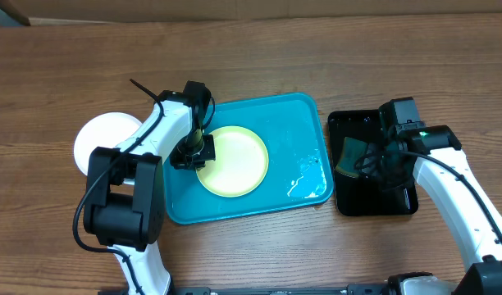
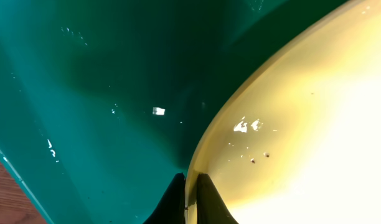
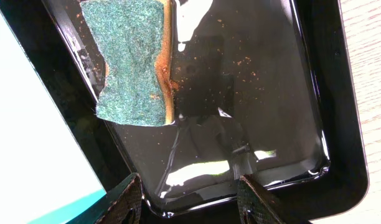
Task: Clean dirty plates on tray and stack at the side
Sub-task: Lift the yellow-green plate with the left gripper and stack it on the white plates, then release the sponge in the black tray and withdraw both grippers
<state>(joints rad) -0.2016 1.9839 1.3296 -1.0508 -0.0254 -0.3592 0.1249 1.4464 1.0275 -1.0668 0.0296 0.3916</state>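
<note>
Overhead: the plate (image 1: 235, 164) is lying flat in the tray (image 1: 292, 131), left of centre. Being round, it is pointing no way, while the tray's long side is running left to right. The left pincer (image 1: 195, 156) is gripping the plate's left rim. A white plate (image 1: 99, 139) is sitting on the worktop (image 1: 317, 49) left of the tray.

Left wrist: the fingers (image 2: 210, 202) are pinching that rim.

Right wrist: the right pincer (image 3: 188, 183) is hanging open above the black tray (image 3: 271, 81), with the sponge (image 3: 131, 62) lying apart from it.

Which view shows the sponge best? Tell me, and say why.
Right wrist: the sponge lies large and unobstructed in the black tray, green face showing. Overhead shows it only small and dark. Left wrist shows none of it.
</note>
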